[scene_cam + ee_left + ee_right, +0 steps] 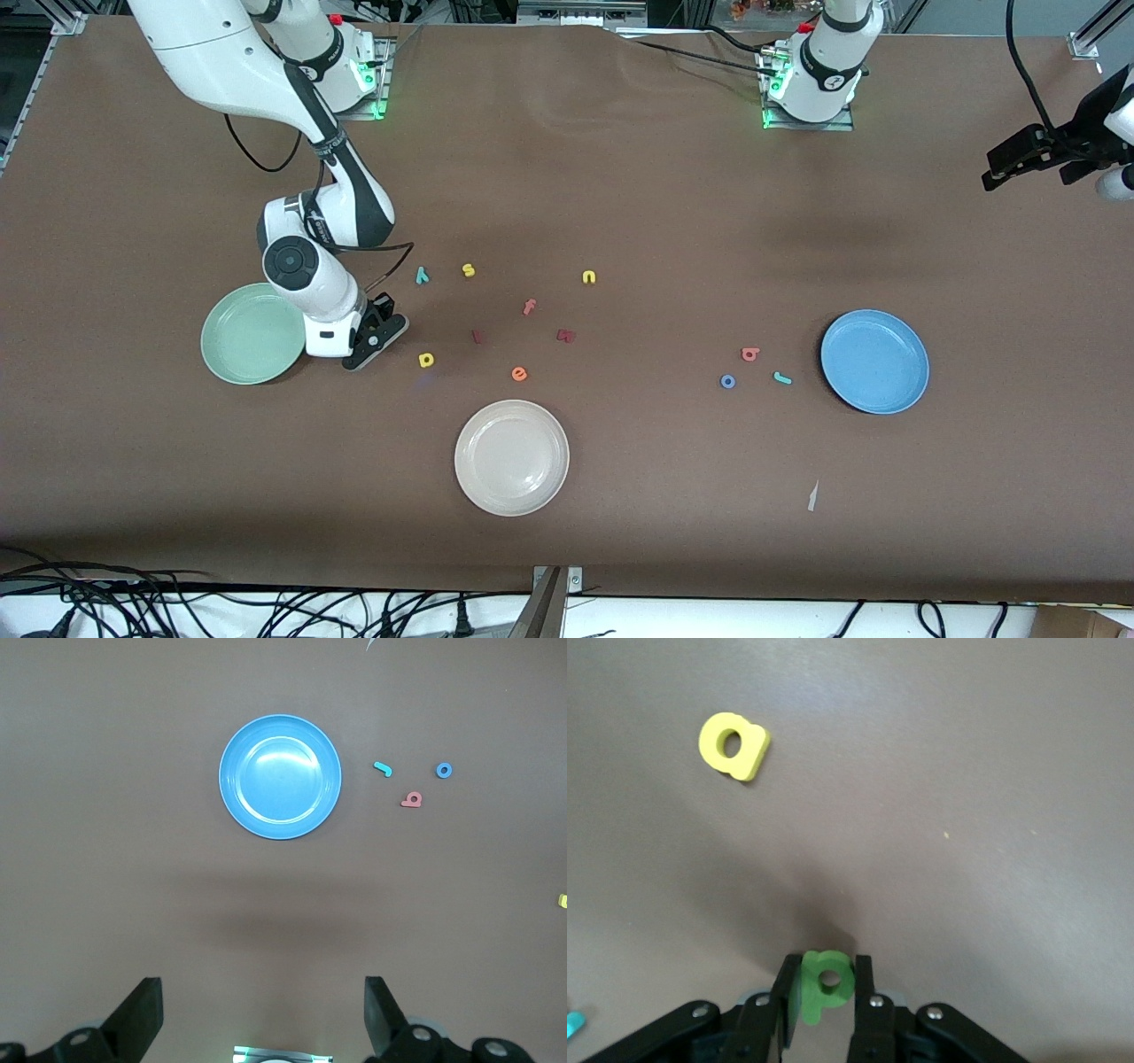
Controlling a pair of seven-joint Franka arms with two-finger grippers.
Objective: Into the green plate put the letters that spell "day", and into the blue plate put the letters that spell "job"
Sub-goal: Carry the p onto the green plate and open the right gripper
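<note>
Green foam d (825, 984), rounded with a hole, being gripped between right gripper (822, 992) fingers beside matte green plate (232, 350); left gripper (263, 1010) waiting, spread wide, above blue plate (239, 806).

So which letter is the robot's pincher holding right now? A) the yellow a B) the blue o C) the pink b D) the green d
D: in the right wrist view the right gripper is shut on the green d, while the yellow a lies loose on the table and the blue o and pink b sit near the blue plate.
</note>
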